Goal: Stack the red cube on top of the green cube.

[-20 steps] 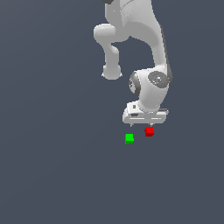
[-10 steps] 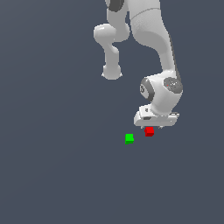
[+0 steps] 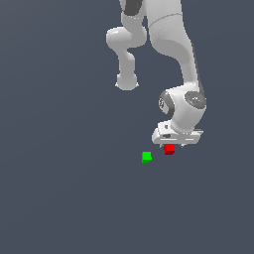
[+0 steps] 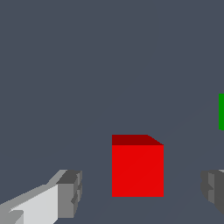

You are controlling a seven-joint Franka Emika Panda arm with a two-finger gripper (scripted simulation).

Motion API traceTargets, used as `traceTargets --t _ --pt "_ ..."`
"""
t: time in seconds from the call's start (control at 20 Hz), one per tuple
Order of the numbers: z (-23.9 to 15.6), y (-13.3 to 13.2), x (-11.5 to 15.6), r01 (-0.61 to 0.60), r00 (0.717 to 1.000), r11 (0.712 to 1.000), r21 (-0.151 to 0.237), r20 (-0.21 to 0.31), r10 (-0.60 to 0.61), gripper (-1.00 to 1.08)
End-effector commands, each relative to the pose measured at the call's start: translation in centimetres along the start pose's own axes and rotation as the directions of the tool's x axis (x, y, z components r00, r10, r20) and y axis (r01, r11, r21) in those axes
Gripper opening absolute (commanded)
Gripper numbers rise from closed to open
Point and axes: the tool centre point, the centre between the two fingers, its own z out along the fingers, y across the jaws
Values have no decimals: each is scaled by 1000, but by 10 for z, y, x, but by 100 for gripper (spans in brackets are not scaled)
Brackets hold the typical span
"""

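Note:
The red cube rests on the dark floor, just under the white hand of the arm. The green cube sits on the floor a short way to the exterior view's left of it, apart from it. My gripper hangs low over the red cube, its fingers mostly hidden by the hand. In the wrist view the red cube stands between the two grey fingertips, with gaps on both sides, so the gripper is open. A sliver of the green cube shows at the frame edge.
The flat dark grey floor extends all around the cubes. The arm's white links rise above and behind the hand.
The hand has moved down and toward the exterior view's right, now sitting low over the red cube. Both cubes stay where they were.

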Motion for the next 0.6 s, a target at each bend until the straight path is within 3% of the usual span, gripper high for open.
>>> traceTargets --t 0.0,0.5,0.55 --pt "11 0 0 -1 1000 1000 -1 1 1 100" --pt "39 0 1 -2 1000 1000 -1 0 2 100" --pt "39 0 1 -2 1000 1000 -1 0 2 -100"
